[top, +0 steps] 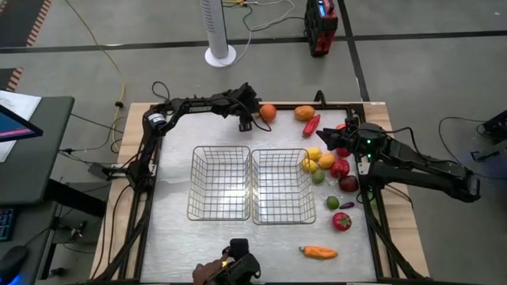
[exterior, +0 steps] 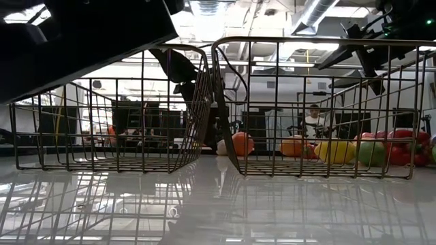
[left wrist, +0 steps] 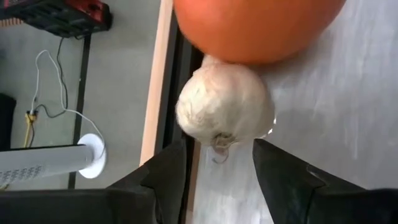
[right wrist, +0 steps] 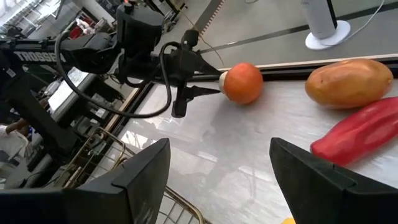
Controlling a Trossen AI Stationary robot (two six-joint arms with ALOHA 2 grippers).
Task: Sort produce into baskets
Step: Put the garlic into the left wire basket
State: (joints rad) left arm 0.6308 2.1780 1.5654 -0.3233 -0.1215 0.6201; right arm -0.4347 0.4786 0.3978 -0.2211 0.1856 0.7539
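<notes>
Left gripper: spread around the bulb at the counter's far edge, lining up a grasp; bulb is touching the orange.
Right gripper: released, hovering over the produce pile.
Baskets: sitting empty mid-counter, awaiting sorting.

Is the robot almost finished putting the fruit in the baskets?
Not nearly. Both baskets look empty. The left end effector is open around the whitish bulb beside the orange fruit, not yet holding it. The right end effector hangs open above the produce pile. Every piece remains to sort.
</notes>
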